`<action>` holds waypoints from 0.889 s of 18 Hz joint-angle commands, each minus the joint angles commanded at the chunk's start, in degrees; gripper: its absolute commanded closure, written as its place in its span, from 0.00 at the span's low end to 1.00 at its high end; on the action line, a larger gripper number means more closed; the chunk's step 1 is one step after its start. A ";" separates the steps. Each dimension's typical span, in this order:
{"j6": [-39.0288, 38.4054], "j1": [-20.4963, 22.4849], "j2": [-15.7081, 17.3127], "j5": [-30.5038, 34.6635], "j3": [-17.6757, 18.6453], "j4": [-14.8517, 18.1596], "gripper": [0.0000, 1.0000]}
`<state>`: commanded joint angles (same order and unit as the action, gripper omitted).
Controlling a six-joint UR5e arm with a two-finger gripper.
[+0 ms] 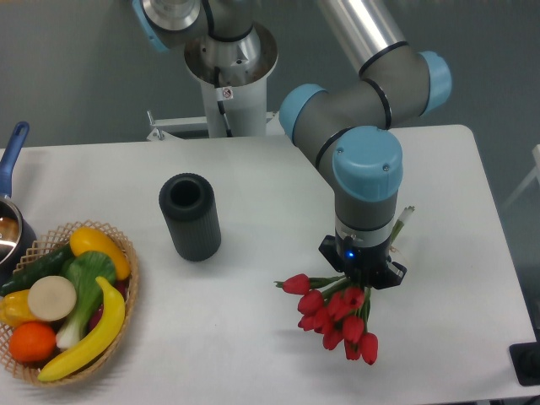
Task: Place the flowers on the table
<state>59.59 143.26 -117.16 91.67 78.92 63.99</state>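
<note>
Over the white table (253,337), the gripper (363,274) grasps the flowers (337,316), buds fanning just below it.

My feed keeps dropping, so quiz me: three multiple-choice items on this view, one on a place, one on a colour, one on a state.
1. Where are the tulips?
A. in the vase
B. at the hand, right of the vase
C. in the basket

2. What colour are the tulip buds?
A. yellow
B. white
C. red

3. How does the vase stand?
A. upright, nothing in it
B. tipped over
C. upright, holding stems

Answers:
1 B: the bunch sits under the hand, over the table.
2 C: every bud is red.
3 A: its dark mouth faces up with nothing in it, beside the wicker basket.
</note>
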 joint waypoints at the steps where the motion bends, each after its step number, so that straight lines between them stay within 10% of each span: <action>1: -0.09 0.00 -0.09 0.00 0.09 0.00 1.00; 16: -0.09 -0.09 -0.53 -0.44 4.40 -0.70 0.87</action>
<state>59.50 143.17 -117.68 91.23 83.32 63.28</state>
